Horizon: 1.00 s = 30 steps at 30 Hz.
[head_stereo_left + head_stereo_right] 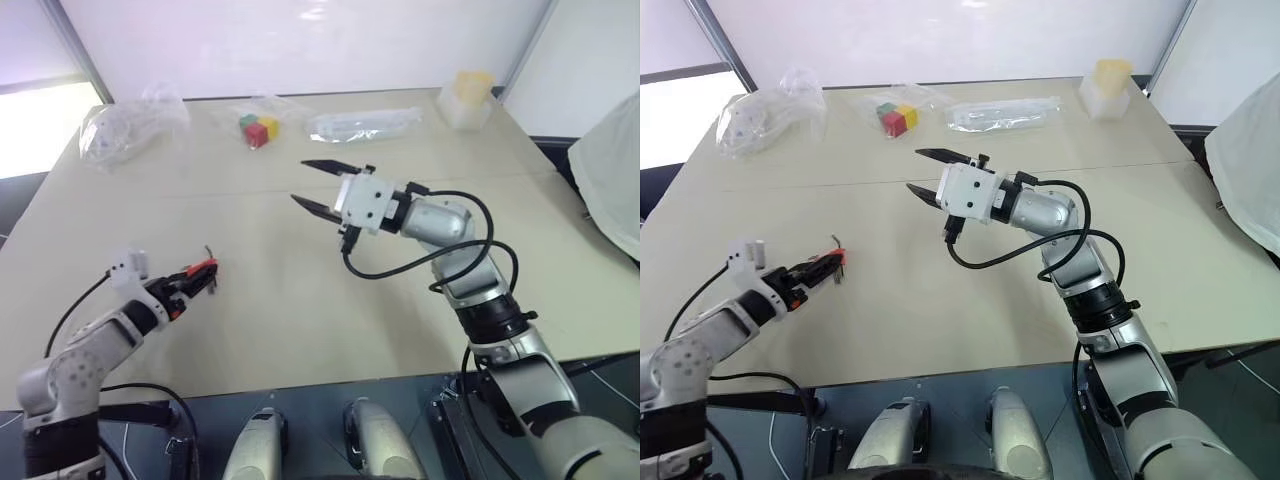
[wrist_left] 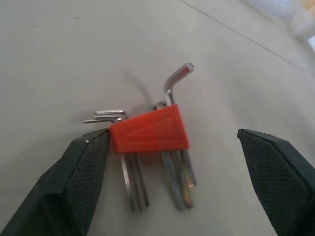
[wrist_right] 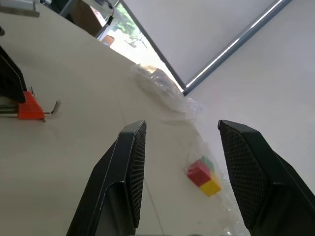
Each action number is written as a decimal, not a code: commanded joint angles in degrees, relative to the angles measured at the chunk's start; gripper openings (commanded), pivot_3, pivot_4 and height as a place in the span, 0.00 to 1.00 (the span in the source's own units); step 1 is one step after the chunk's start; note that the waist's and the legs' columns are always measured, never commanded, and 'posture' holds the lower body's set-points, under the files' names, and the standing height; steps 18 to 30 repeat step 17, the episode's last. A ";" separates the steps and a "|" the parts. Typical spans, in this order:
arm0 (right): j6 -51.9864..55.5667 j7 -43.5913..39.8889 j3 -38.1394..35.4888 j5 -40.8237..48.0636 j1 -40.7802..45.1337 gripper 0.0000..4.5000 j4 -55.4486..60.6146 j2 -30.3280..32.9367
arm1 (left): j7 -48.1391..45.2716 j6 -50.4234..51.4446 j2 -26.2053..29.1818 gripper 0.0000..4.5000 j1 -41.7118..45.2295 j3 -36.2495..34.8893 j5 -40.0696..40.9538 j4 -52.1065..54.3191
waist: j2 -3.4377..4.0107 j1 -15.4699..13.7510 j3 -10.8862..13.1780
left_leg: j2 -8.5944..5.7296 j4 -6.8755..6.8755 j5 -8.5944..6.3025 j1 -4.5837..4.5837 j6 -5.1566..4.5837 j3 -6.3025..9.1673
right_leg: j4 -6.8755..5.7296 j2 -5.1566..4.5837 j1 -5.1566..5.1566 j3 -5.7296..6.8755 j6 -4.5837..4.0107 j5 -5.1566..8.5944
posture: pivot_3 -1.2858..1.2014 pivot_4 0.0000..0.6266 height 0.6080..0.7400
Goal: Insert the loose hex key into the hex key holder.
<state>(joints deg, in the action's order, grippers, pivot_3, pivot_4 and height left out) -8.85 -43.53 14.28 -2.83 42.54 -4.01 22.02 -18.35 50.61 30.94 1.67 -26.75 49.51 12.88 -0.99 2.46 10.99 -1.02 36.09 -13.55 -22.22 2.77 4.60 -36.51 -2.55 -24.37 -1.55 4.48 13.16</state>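
My left gripper is wide open around the hex key holder, and I hold nothing: one finger touches or almost touches the orange-red block, the other stands well apart from it. The holder is on the left part of the table; whether it rests fully on the surface I cannot tell. If I pull back carelessly, that near finger may drag the block and turn it. My right gripper hangs half open and empty above the middle of the table. The long shafts of the keys point back toward my wrist, and the short bent ends point away, one bent end rising up. I cannot tell which key was the loose hex key.
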 commanded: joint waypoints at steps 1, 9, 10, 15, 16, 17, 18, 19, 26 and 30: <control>0.65 -3.25 -0.83 2.72 0.70 0.54 1.73 1.16 | -0.43 -1.17 2.43 0.99 -0.74 -3.18 0.59 6.79 | 0.00 -0.29 0.00 | 0.00 0.02 0.00 -0.06 0.00 0.00 | 0.06 0.00 0.00 0.04 -0.12 0.07 | 0.52 0.24 1.00; 4.89 -19.63 0.50 8.35 -0.08 0.54 1.56 9.13 | 0.49 0.92 9.25 0.99 0.32 -8.75 4.67 17.43 | -0.03 -0.90 0.02 | -0.03 0.10 0.00 -0.19 0.00 -0.08 | 0.33 -0.14 0.07 0.04 -0.14 0.09 | 0.52 0.24 1.00; 5.85 -20.87 0.25 8.93 -0.06 0.54 1.77 10.05 | 0.72 1.27 9.95 0.99 0.31 -9.41 5.43 18.32 | -0.03 -1.08 0.02 | -0.03 0.08 0.00 -0.18 0.00 -0.09 | 0.33 -0.14 0.07 0.04 -0.14 0.09 | 0.52 0.24 1.00; 9.55 -26.59 -1.32 11.85 -0.56 0.54 3.14 15.04 | 2.11 3.80 12.77 0.99 -0.69 -12.67 11.16 22.73 | -0.02 -1.28 0.03 | -0.04 0.03 0.00 -0.17 0.00 -0.09 | 0.33 -0.05 0.05 0.05 -0.15 0.10 | 0.52 0.24 1.00; 10.62 -27.42 -1.52 12.24 -0.73 0.54 3.51 16.06 | 2.79 3.73 12.70 0.99 -0.95 -12.92 11.88 23.29 | -0.02 -1.35 0.03 | -0.03 0.03 0.00 -0.17 0.00 -0.10 | 0.33 -0.05 0.05 0.05 -0.15 0.10 | 0.52 0.24 1.00; 11.13 -28.08 -1.72 12.62 -0.95 0.54 3.85 16.86 | 3.39 3.72 12.72 0.99 -1.23 -13.04 12.21 23.68 | -0.02 -1.35 0.03 | -0.04 0.03 0.00 -0.17 0.00 -0.10 | 0.33 -0.06 0.05 0.05 -0.15 0.11 | 0.52 0.24 1.00; 11.13 -28.08 -1.72 12.62 -0.95 0.54 3.85 16.86 | 3.39 3.72 12.72 0.99 -1.23 -13.04 12.21 23.68 | -0.02 -1.35 0.03 | -0.04 0.03 0.00 -0.17 0.00 -0.10 | 0.33 -0.06 0.05 0.05 -0.15 0.11 | 0.52 0.24 1.00; 11.13 -28.08 -1.72 12.62 -0.95 0.54 3.85 16.86 | 3.39 3.72 12.72 0.99 -1.23 -13.04 12.21 23.68 | -0.02 -1.35 0.03 | -0.04 0.03 0.00 -0.17 0.00 -0.10 | 0.33 -0.06 0.05 0.05 -0.15 0.11 | 0.52 0.24 1.00; 11.13 -28.08 -1.72 12.62 -0.95 0.54 3.85 16.86 | 3.39 3.72 12.72 0.99 -1.23 -13.04 12.21 23.68 | -0.02 -1.35 0.03 | -0.04 0.03 0.00 -0.17 0.00 -0.10 | 0.33 -0.06 0.05 0.05 -0.15 0.11 | 0.52 0.24 1.00; 11.13 -28.08 -1.72 12.62 -0.95 0.54 3.85 16.86 | 3.39 3.72 12.72 0.99 -1.23 -13.04 12.21 23.68 | -0.02 -1.35 0.03 | -0.04 0.03 0.00 -0.17 0.00 -0.10 | 0.33 -0.06 0.05 0.05 -0.15 0.11 | 0.52 0.24 1.00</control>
